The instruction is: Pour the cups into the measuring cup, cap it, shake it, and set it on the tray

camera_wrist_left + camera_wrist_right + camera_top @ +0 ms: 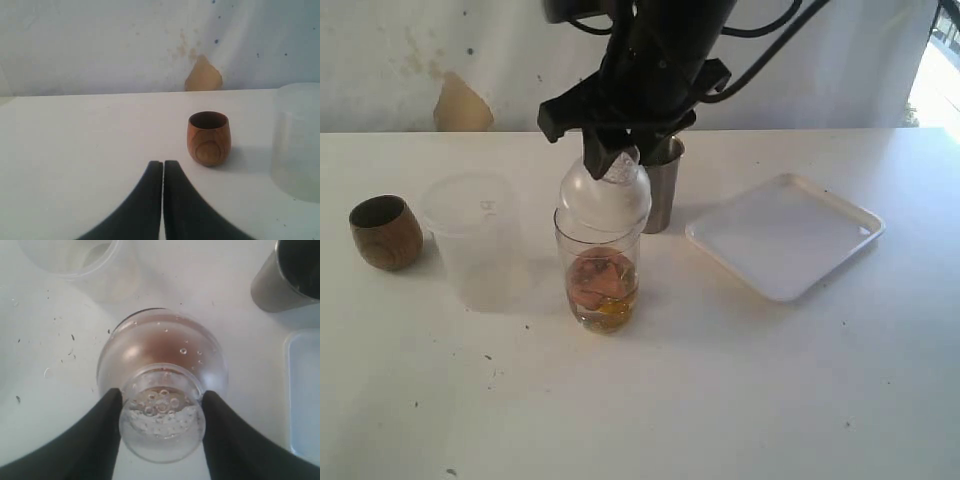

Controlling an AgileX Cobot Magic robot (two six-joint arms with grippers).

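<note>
Exterior view | measuring cup [603, 275] upright, long axis vertical | right end effector [611, 160] grips cap [604, 200]

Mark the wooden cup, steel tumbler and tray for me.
wooden cup [385, 235], exterior view, middle of its side.
steel tumbler [665, 195], exterior view, its visible wall.
tray [785, 235], exterior view, its bare floor.

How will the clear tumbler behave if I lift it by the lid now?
Probably bottom-heavy: the clear tumbler holds contents only near its base. The smooth, rounded lid looks slippery in the right tool, and it might pull off, since I cannot tell whether it is seated.
</note>
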